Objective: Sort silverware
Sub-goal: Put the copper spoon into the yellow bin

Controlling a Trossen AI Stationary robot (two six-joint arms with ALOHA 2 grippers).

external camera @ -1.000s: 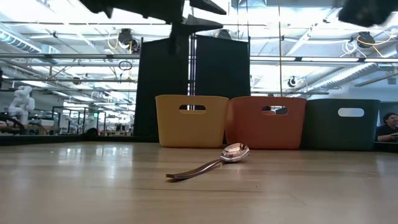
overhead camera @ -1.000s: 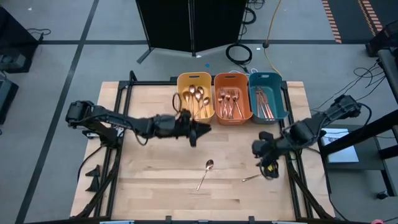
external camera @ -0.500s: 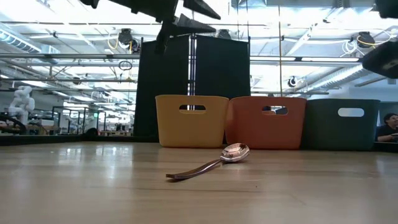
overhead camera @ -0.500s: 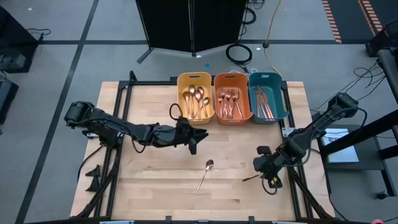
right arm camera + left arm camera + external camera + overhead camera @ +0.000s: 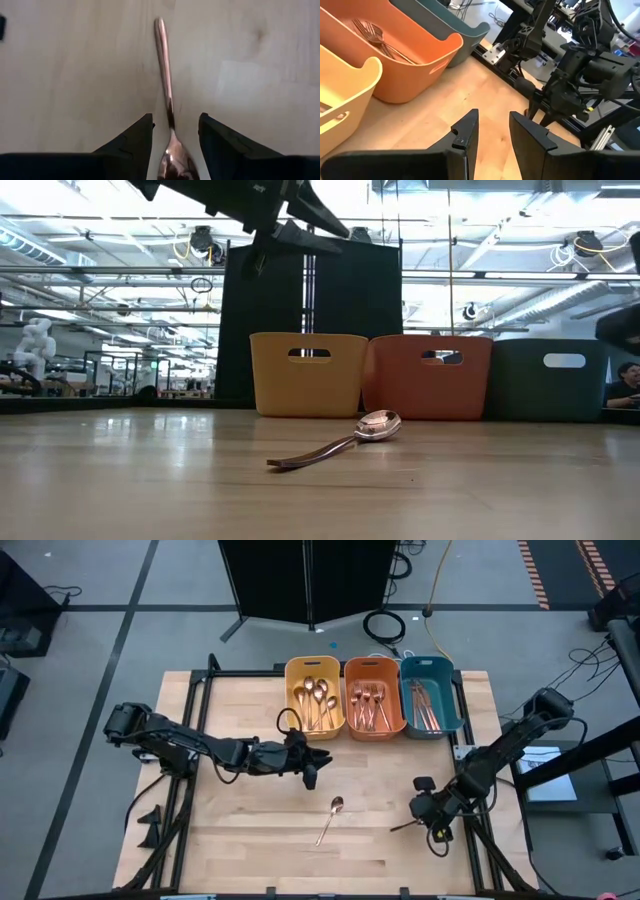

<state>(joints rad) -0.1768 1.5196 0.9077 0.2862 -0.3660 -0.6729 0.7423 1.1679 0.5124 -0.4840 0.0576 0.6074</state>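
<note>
Two copper spoons lie flat on the wooden table. One spoon (image 5: 330, 820) is near the middle, also seen in the low view (image 5: 340, 442). The other spoon (image 5: 405, 827) lies by the table's right edge. My right gripper (image 5: 175, 117) hangs open just over this second spoon (image 5: 166, 85), pointing steeply down, one finger on each side of the neck next to the bowl. I see no touch. My left gripper (image 5: 318, 762) hovers open and holds nothing (image 5: 492, 120), in front of the yellow bin (image 5: 314, 695).
Three bins stand in a row at the far edge: the yellow bin with spoons, an orange bin (image 5: 375, 698) with forks, a teal bin (image 5: 430, 695) with knives. Bare wood stretches along the table's near and left parts (image 5: 240, 830).
My right gripper has come down and toward the table's near edge, over the spoon by the right edge, staying open. My left gripper has drawn a little back from the yellow bin toward the near side and tipped downward. Both spoons have stayed put.
</note>
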